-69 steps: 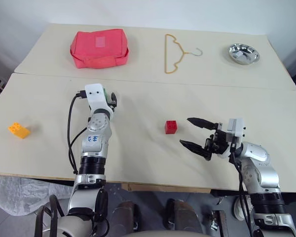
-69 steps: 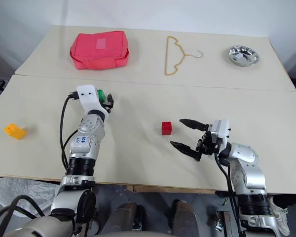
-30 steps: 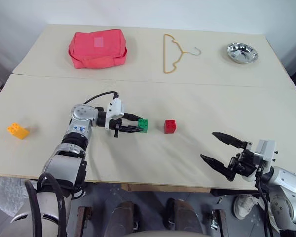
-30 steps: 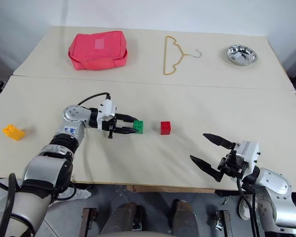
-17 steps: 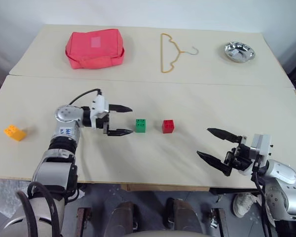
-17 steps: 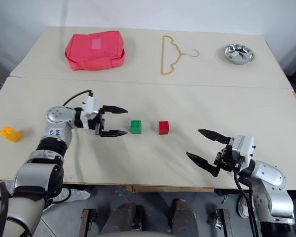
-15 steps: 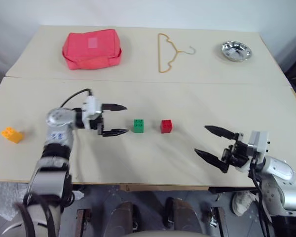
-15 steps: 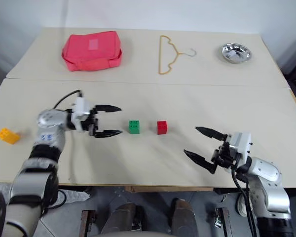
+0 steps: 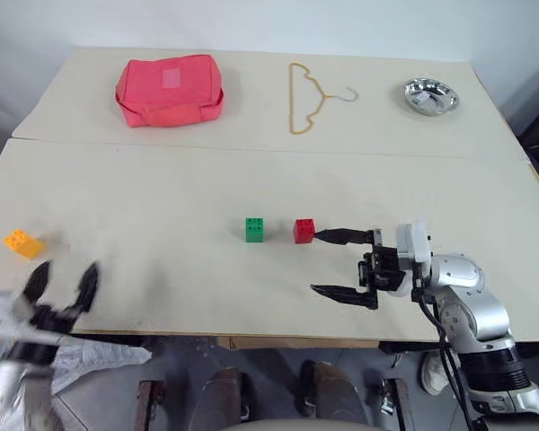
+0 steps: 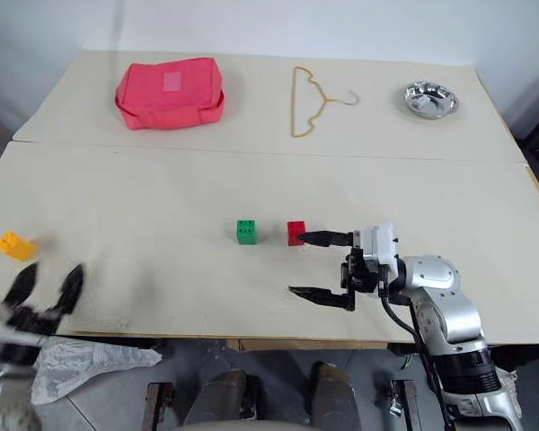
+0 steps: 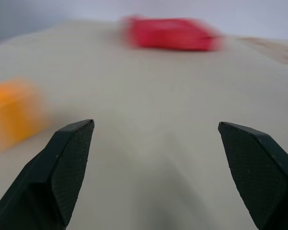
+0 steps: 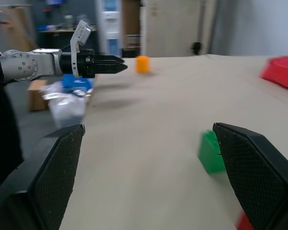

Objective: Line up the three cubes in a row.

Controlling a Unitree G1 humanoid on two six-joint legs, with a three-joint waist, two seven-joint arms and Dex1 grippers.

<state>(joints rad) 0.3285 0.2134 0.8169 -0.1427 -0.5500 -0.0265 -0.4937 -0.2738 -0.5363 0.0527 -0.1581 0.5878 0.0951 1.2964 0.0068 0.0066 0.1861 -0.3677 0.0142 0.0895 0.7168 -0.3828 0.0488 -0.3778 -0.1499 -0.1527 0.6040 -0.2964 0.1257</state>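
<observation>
Two of the three cubes already sit side by side mid-table: the green cube (image 9: 254, 230) and, just to its 3 o'clock, the red cube (image 9: 304, 231), with a small gap between them. The orange-yellow cube (image 9: 23, 243) lies well apart at the table's 9 o'clock edge, so I judge fetching it is the step in hand. My left gripper (image 9: 61, 292) hangs near it at its 5 o'clock, fingers spread wide and empty. My right gripper (image 9: 343, 264) is spread too, its upper tip just beside the red cube. Next I must straddle that hard, studded plastic block squarely; the smooth, matte tabletop (image 9: 162, 189) may let it slide.
</observation>
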